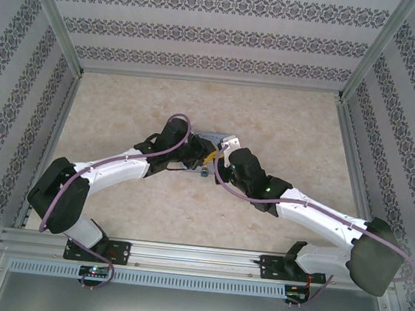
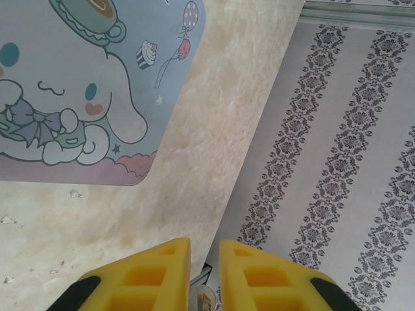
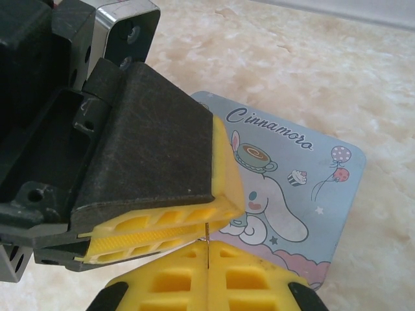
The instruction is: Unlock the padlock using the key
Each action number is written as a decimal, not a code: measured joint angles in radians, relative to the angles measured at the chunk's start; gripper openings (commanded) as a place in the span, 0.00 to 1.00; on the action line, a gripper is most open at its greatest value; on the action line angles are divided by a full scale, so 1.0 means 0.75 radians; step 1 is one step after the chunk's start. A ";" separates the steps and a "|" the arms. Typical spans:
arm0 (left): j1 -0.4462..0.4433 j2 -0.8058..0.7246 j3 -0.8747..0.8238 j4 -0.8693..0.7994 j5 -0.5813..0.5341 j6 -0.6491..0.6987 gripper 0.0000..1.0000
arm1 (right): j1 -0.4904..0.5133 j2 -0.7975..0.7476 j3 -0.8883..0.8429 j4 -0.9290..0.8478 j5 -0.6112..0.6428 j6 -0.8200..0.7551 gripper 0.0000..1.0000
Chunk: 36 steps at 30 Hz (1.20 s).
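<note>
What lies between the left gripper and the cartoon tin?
Bare tabletop with a few pale flecks, seen in the left wrist view, separates the left gripper from the tin.

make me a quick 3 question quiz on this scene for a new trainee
1. True or false: the cartoon tin stands upright on its edge.
2. Multiple choice: in the right wrist view, what sticks out between the closed fingers of the right gripper? A) a thin metal sliver, likely the key; B) a rubber band; C) a folded cloth.
3. Short answer: whose black-backed yellow fingers reach in from the left of the right wrist view, just above that sliver?

Key
1. False: it lies flat on the table.
2. A.
3. The left gripper.
</note>
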 measured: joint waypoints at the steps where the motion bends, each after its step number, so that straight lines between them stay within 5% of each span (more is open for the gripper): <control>1: 0.000 0.000 -0.001 0.000 0.001 -0.001 0.15 | 0.000 0.002 0.001 0.001 0.000 0.000 0.00; 13: -0.001 0.003 -0.003 0.003 -0.004 -0.010 0.00 | 0.000 0.004 0.001 0.002 0.001 0.002 0.00; 17: -0.001 0.014 -0.007 0.034 -0.005 -0.009 0.00 | -0.004 0.002 0.001 -0.004 0.009 0.028 0.36; 22: 0.001 0.017 -0.056 0.102 -0.016 0.045 0.00 | -0.145 -0.111 0.001 -0.049 -0.082 0.137 0.60; 28: 0.003 -0.011 -0.122 0.189 -0.072 0.229 0.00 | -0.451 -0.290 -0.004 -0.036 -0.335 0.398 0.66; 36: 0.003 -0.195 -0.137 0.318 -0.166 0.557 0.00 | -0.548 -0.225 -0.042 0.063 -0.647 0.778 0.66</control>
